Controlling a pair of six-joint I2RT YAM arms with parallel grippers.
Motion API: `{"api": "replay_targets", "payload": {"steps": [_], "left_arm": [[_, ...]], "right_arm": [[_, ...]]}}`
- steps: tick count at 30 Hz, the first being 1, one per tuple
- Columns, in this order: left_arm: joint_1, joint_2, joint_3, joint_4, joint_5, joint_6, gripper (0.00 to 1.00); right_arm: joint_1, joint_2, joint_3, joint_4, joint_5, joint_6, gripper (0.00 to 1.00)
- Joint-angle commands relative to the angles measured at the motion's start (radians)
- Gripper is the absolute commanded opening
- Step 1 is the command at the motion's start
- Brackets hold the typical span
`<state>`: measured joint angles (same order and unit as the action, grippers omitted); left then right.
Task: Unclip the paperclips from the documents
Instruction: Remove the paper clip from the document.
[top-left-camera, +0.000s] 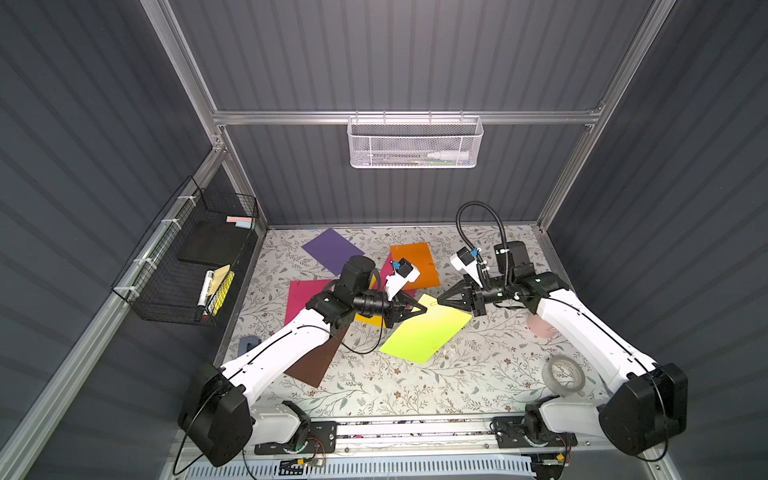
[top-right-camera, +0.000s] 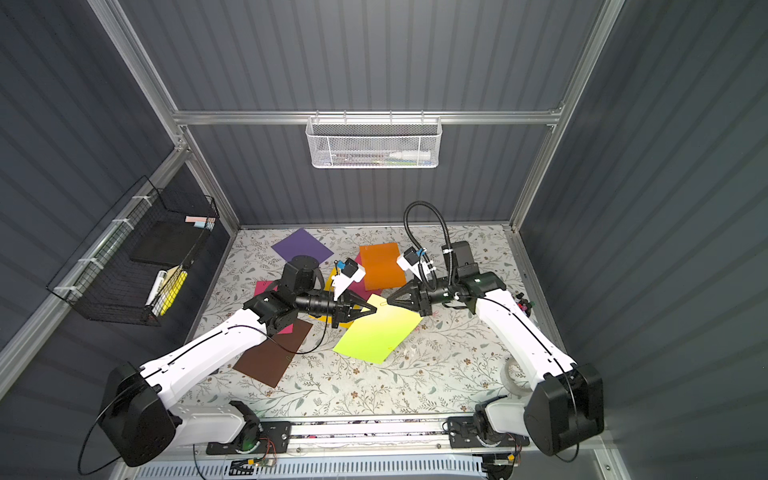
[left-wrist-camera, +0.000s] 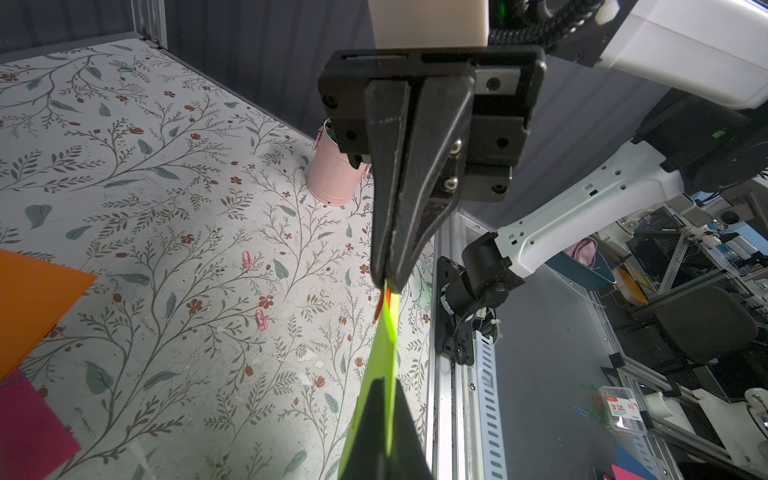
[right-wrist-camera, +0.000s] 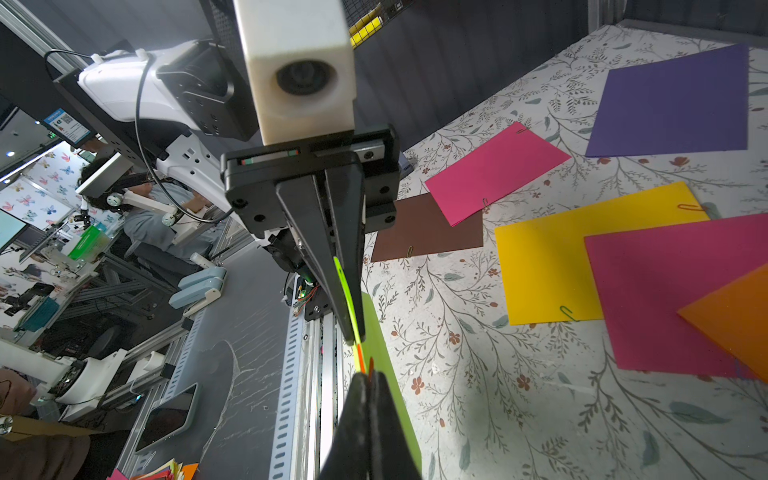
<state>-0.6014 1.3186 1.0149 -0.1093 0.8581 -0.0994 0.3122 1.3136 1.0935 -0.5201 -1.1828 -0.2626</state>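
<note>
Both grippers meet at one corner of the lime green document (top-left-camera: 424, 334), which is raised off the table there. My left gripper (top-left-camera: 424, 309) is shut on the sheet's edge (left-wrist-camera: 380, 357). My right gripper (top-left-camera: 439, 301) is shut on an orange paperclip (left-wrist-camera: 384, 300) clipped at that corner, seen again as the clip (right-wrist-camera: 360, 358) in the right wrist view. Purple (top-left-camera: 332, 249), orange (top-left-camera: 415, 264), magenta (top-left-camera: 301, 299), brown (top-left-camera: 309, 368) and yellow (right-wrist-camera: 548, 257) documents lie flat around. A green paperclip (right-wrist-camera: 567, 312) sits on the yellow sheet's edge.
Two loose pink clips (left-wrist-camera: 248, 259) lie on the floral table (top-left-camera: 415, 386). A pink cup (left-wrist-camera: 332, 174) stands by my right arm and a tape roll (top-left-camera: 563, 374) lies near the front right. A black wire basket (top-left-camera: 187, 257) hangs on the left wall and a white mesh basket (top-left-camera: 415, 141) on the back rail.
</note>
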Motion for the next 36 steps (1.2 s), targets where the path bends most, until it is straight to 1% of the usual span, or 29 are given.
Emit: {"api": "replay_targets", "payload": {"steps": [1, 5, 9, 22, 30, 31, 33, 36], "left_arm": [[0.008, -0.001, 0.011, -0.104, 0.015, 0.026, 0.00], [0.008, 0.005, 0.015, -0.113, 0.013, 0.029, 0.00], [0.008, 0.010, 0.017, -0.116, 0.013, 0.033, 0.00], [0.008, 0.027, 0.042, -0.161, 0.010, 0.064, 0.00], [0.008, 0.032, 0.049, -0.178, 0.013, 0.078, 0.00], [0.008, 0.032, 0.050, -0.176, 0.015, 0.078, 0.00], [0.008, 0.030, 0.051, -0.176, 0.014, 0.078, 0.00], [0.008, 0.021, 0.054, -0.169, 0.009, 0.079, 0.00]], "right_arm": [[-0.058, -0.028, -0.007, 0.032, 0.048, -0.006, 0.03], [-0.068, -0.033, -0.011, 0.038, 0.044, -0.001, 0.06], [-0.074, -0.038, -0.015, 0.042, 0.045, -0.002, 0.04], [-0.091, -0.039, -0.018, 0.053, 0.033, 0.004, 0.07], [-0.094, -0.036, -0.019, 0.054, 0.041, 0.009, 0.06], [-0.094, -0.034, -0.022, 0.059, 0.060, 0.020, 0.06], [-0.094, -0.032, -0.037, 0.083, 0.139, 0.057, 0.06], [-0.099, -0.027, -0.081, 0.092, 0.386, 0.167, 0.06]]}}
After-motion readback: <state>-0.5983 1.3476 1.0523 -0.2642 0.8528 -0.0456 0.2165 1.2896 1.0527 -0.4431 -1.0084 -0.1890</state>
